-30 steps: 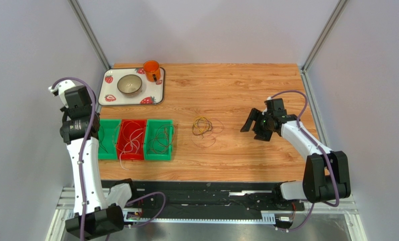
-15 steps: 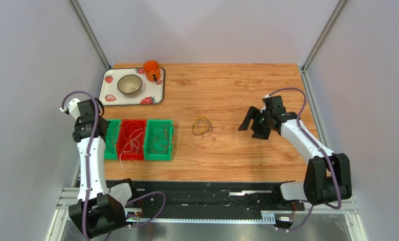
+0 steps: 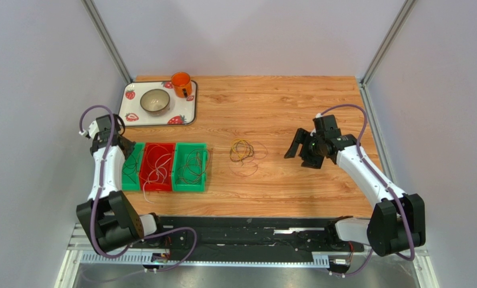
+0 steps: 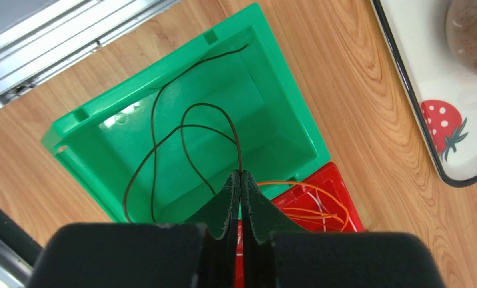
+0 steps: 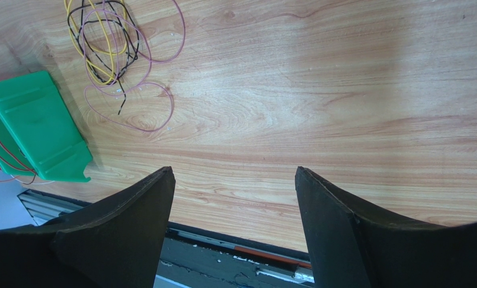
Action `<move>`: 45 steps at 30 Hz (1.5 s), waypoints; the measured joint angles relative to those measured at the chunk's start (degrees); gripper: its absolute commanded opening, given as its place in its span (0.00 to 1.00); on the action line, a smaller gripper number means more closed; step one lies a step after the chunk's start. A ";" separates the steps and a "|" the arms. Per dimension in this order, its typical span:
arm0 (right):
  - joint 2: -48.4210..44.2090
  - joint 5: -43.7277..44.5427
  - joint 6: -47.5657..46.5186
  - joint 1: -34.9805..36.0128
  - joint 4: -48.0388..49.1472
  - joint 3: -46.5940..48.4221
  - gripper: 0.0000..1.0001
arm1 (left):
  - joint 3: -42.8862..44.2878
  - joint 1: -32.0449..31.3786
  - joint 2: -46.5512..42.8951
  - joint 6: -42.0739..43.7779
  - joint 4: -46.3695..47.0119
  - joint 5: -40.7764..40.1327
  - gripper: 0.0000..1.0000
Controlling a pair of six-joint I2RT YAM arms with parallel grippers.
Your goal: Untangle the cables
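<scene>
**Wires: light, limp, snag-prone**

Left gripper [image 4: 239, 180] — jaws together, pinching a dark wire [image 4: 162, 135] over the end bin [image 4: 283, 90]. Tangle [image 3: 242, 151] lies on the table [image 3: 283, 102]; an outer loop looks easiest to take. Right gripper [image 5: 233, 174] — jaws wide apart, nearby.

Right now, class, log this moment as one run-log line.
left gripper: shut on dark cable, above green bin | right gripper: open, empty, apart from tangle | tangle: on table, not held
</scene>
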 measured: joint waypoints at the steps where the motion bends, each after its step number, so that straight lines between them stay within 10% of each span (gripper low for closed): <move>1: 0.00 0.11 0.02 0.13 -0.15 0.11 0.78 | 0.39 0.13 1.20 -0.15 0.15 0.83 0.35; 6: -0.02 0.59 0.02 0.48 -0.55 0.81 0.78 | 0.79 0.44 2.01 -0.15 1.77 2.93 0.97; 19: -0.02 0.85 0.00 0.52 -0.55 0.85 0.78 | 5.95 -1.44 -5.55 3.61 2.01 3.56 0.97; 32: 0.02 1.44 -0.07 1.88 2.25 -0.79 0.78 | 11.39 -23.17 -10.84 13.75 1.07 2.23 0.91; 45: 17.40 11.02 -1.16 20.00 3.58 13.73 0.71 | 6.91 -38.38 -12.04 17.29 3.04 11.10 0.82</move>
